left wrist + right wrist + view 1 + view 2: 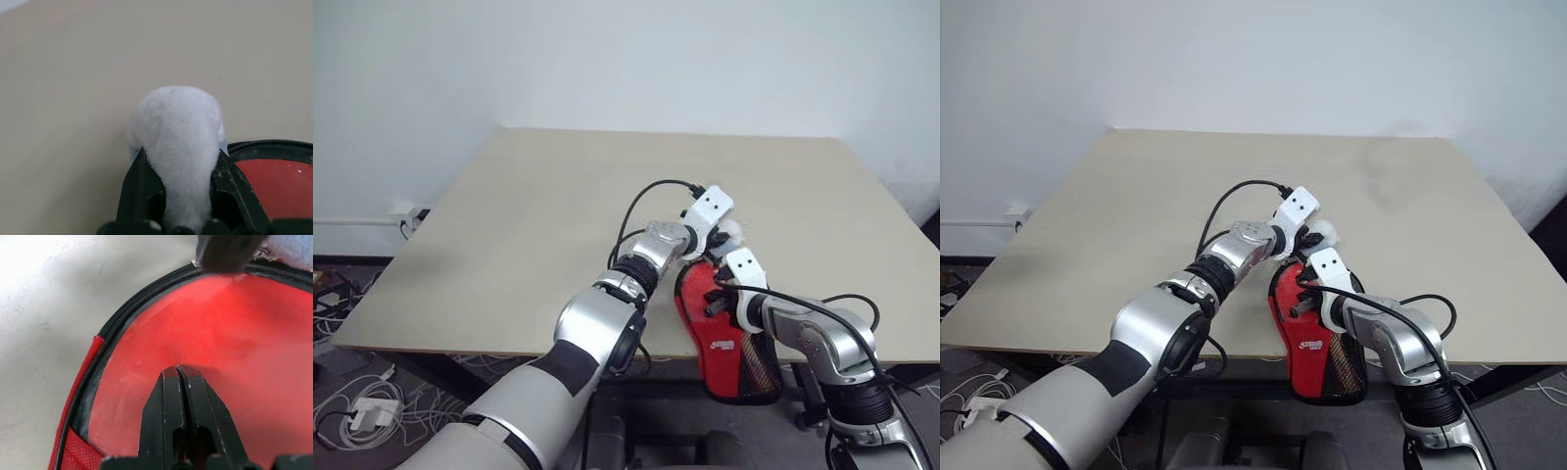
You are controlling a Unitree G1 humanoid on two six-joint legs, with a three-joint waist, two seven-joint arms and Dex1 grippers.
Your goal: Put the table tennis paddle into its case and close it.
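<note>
The case lies at the table's near edge, its narrow mesh end hanging over the edge; it has a red front, a black zip rim and a clear window. A flat red face shows through the window and looks like the paddle's rubber; its handle is hidden. My right gripper is shut with nothing in it, its fingertips resting over the window. My left gripper reaches across from the left and is shut on a white fluffy tuft at the case's round far end, right by the zip rim.
The beige table stretches wide beyond the case. My two forearms are close together above the near edge. On the floor at the left lie cables and a white adapter; a wall socket is low on the wall.
</note>
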